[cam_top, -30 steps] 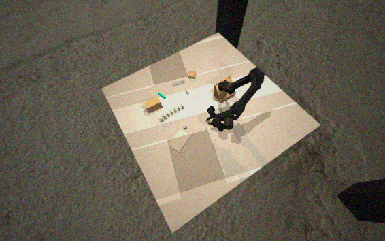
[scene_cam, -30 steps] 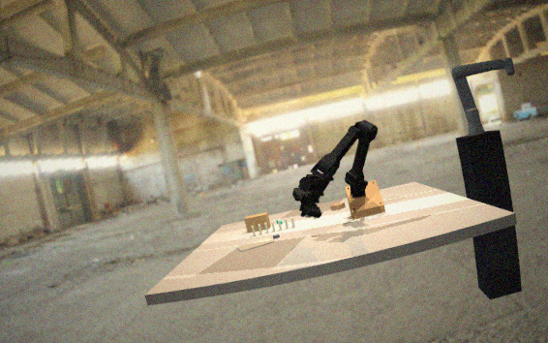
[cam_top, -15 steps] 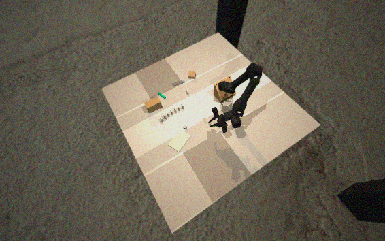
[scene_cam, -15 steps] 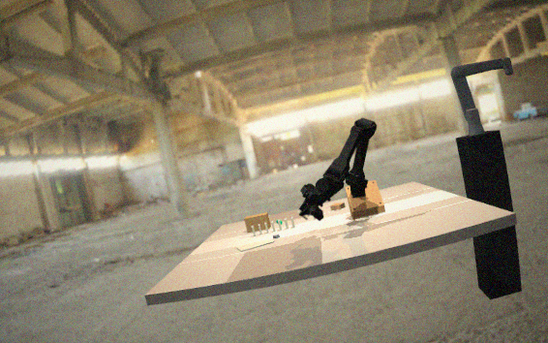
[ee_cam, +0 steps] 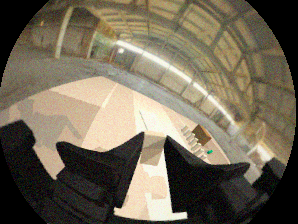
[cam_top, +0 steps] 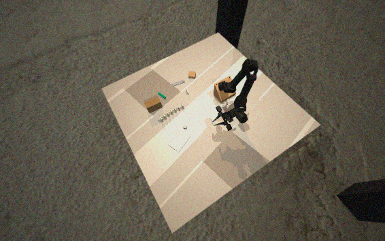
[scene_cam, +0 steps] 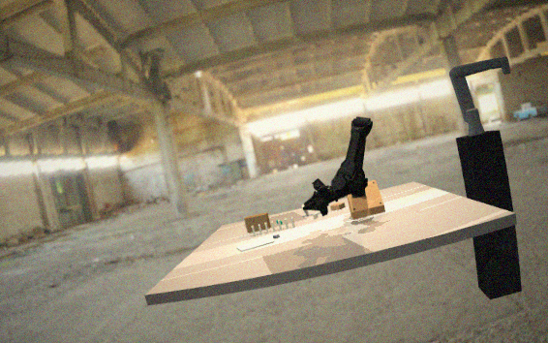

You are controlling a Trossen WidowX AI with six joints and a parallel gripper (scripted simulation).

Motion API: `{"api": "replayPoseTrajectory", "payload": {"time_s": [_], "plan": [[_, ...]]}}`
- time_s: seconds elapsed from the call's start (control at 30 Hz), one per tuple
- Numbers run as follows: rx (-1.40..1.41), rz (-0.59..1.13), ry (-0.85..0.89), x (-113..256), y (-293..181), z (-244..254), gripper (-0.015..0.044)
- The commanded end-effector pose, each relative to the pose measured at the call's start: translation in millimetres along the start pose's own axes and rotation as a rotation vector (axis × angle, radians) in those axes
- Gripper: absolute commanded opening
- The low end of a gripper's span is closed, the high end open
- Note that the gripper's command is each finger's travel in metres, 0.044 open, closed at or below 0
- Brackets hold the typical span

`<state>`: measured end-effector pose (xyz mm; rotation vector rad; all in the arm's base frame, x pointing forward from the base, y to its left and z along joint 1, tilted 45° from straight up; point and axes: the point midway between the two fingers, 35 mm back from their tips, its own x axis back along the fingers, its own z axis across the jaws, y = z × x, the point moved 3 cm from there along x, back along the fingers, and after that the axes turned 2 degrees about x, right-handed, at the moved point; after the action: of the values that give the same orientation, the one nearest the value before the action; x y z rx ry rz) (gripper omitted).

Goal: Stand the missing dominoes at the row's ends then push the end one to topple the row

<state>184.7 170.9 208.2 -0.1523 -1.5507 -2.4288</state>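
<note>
Several pale dominoes (cam_top: pixel 168 114) (scene_cam: pixel 265 227) (ee_cam: pixel 192 140) stand upright in a spaced row, left of the arm in the top view. My gripper (cam_top: pixel 213 124) (scene_cam: pixel 315 212) (ee_cam: pixel 154 136) is shut on a pale domino (ee_cam: pixel 153 148), seen between the fingertips in the wrist view. The gripper is away from the row, to its right in the top view and near the arm's base, with the fingers pointing toward the row's side. How high the held domino hangs is hard to tell. A small pale piece (cam_top: pixel 187 92) is beyond the row's right end; its kind is unclear.
A brown box (cam_top: pixel 153 105) (scene_cam: pixel 257 223) (ee_cam: pixel 201 134) and green cylinder (cam_top: pixel 162 95) are behind the row. A small dark-sided piece (cam_top: pixel 185 127) (scene_cam: pixel 276 236) and thin pale plate (cam_top: pixel 179 141) (scene_cam: pixel 256 246) lie in front. Also there: grey bar (cam_top: pixel 178 83), orange block (cam_top: pixel 192 75), wooden wedge (cam_top: pixel 220 95) (scene_cam: pixel 366 205).
</note>
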Motion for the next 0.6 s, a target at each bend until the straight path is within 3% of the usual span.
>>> {"api": "replayPoseTrajectory", "payload": {"time_s": [0.0, 0.3, 0.57], "plan": [[-0.105, -0.08, 0.006, 11.7, 0.7, -4.9, 0.0107], [-0.315, -0.202, 0.015, 33.2, 0.4, -17.2, 0.0107], [-0.331, -0.209, 0.016, 34.8, 0.2, -18.4, 0.0107]]}}
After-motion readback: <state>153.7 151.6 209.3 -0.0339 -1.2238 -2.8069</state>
